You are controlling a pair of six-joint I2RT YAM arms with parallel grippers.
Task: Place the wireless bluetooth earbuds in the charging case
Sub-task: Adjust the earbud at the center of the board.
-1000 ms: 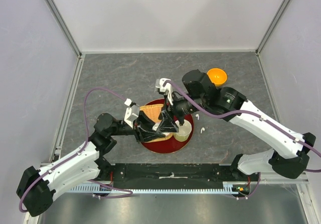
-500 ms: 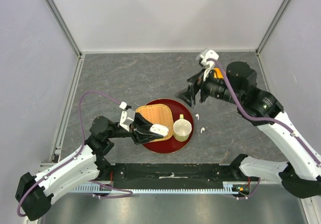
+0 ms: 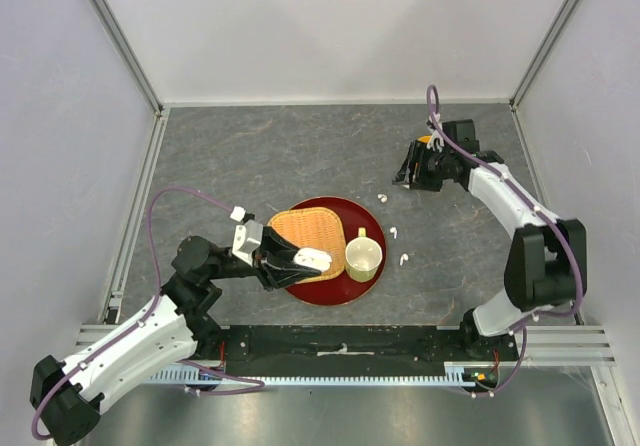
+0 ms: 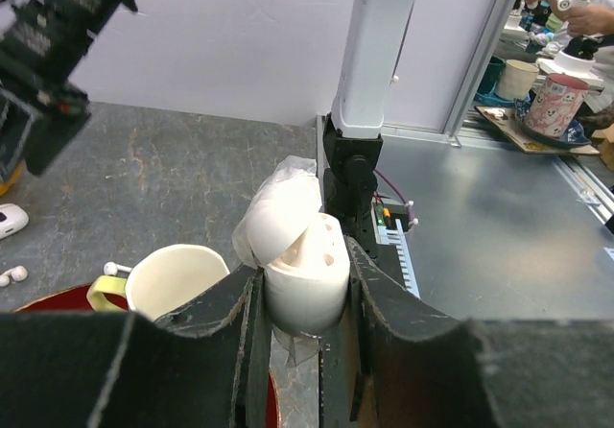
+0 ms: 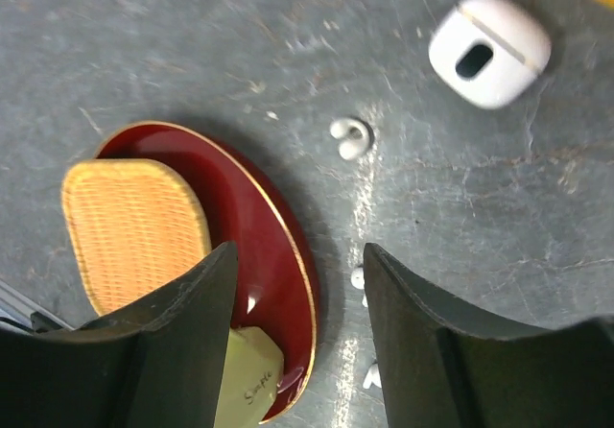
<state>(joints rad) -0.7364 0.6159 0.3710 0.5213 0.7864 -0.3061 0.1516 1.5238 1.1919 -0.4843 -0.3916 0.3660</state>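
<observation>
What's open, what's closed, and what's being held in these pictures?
charging case: lid open, held.
left gripper: shut on the charging case.
right gripper: open, empty.
second case: closed, lying on the table.
earbuds: loose on the table.
cup: upright on the red plate.

White charging case (image 4: 305, 284), red plate (image 5: 280, 246), tan woven mat (image 5: 134, 226), cream cup (image 4: 177, 279)

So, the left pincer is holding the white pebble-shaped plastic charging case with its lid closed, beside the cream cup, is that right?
Not quite: the lid stands open. In the left wrist view the left pincer grips the white pebble-shaped plastic charging case, lid flipped up, beside the cream cup.
</observation>
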